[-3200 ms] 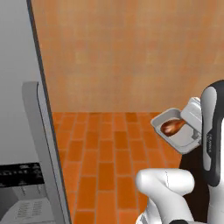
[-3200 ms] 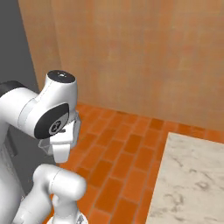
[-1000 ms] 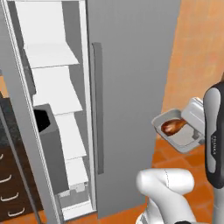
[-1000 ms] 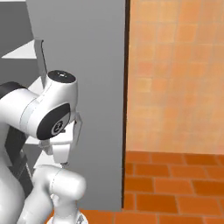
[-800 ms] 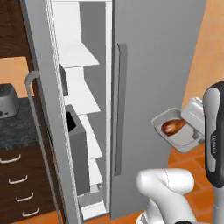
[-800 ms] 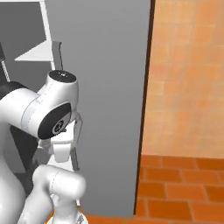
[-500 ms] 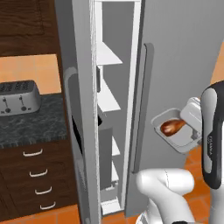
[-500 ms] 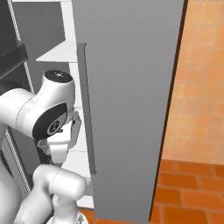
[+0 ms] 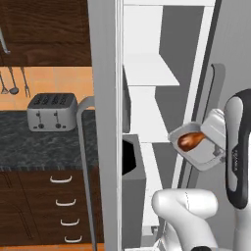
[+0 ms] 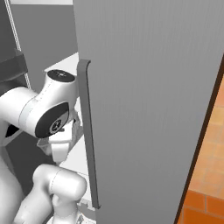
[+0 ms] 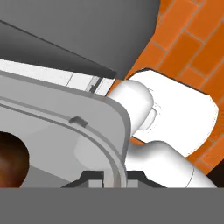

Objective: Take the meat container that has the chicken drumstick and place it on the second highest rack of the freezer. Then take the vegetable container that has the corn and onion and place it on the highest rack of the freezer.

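One glossy bulbous drumstick (image 9: pixel 190 141), rounded grey tray (image 9: pixel 206 156)

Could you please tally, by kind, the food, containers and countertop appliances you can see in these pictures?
Chicken drumstick: 1
Meat container: 1
Toaster: 1
Total: 3

Grey freezer door (image 10: pixel 148 100) fills right; vertical bar handle (image 10: pixel 87 131) beside white arm (image 10: pixel 48 113).
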You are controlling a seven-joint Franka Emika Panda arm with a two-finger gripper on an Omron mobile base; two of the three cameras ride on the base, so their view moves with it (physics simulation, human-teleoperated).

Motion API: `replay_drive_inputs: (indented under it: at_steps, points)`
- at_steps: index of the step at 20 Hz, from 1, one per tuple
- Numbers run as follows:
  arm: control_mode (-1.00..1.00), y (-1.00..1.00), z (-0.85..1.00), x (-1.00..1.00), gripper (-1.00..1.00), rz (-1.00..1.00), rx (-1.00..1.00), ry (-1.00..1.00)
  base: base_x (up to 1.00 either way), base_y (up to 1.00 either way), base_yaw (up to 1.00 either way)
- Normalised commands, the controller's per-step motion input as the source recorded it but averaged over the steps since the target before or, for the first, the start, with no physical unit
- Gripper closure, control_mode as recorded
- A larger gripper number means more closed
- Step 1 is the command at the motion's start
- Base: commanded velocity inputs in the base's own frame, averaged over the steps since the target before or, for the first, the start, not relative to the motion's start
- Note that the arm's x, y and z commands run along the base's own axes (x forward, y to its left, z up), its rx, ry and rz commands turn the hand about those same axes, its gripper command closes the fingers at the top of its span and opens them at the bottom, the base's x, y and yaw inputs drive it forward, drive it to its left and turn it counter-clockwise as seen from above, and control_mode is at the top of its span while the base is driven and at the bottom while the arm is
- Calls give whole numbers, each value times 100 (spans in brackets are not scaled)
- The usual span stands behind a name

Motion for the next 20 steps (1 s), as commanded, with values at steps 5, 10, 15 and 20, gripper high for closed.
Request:
replay_drive_inputs:
  at_steps: [5,10,15,20]
  points:
    - [-100,31,25,-4,100,3,11,-11,0,0,0]
    - [-100,36,3,53,100,-4,8,-4,0,0,0]
    - [-100,19,-7,85,100,-4,6,0,0,0,0]
    - [-100,27,-39,67,100,-8,0,-6,0,0,0]
